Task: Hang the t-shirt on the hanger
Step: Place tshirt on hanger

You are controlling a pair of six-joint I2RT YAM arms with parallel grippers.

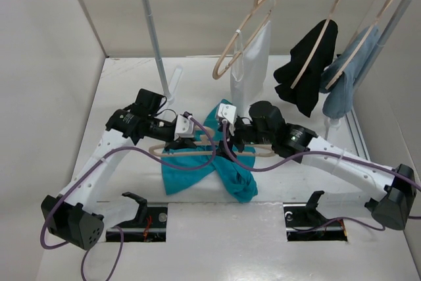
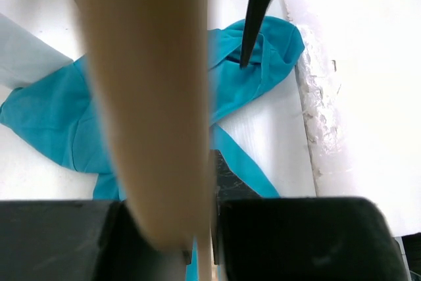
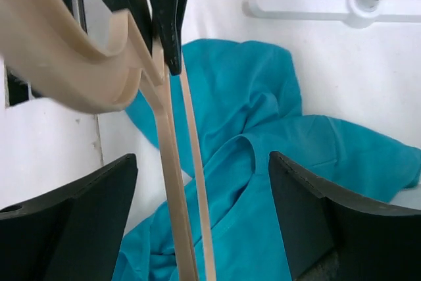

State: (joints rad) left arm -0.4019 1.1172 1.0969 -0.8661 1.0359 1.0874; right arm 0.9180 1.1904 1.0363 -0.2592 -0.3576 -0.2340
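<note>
My left claw [image 1: 185,139] clamps the hanger [image 1: 204,153] steady above the shirt [image 1: 187,172]. I've the right claw [image 3: 204,189] wide, ready for cloth.

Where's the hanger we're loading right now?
Top view, mid-table: the hanger sits over the t-shirt between the two arms, clamped near its middle in the left gripper, with the open right gripper close beside.

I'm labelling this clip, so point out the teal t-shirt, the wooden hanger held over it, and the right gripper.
t-shirt [image 1: 184,179]: top view, flat left part of the cloth.
hanger [image 3: 66,83]: right wrist view, its thick curved shoulder.
right gripper [image 3: 200,162]: right wrist view, midway between its open fingertips.
</note>
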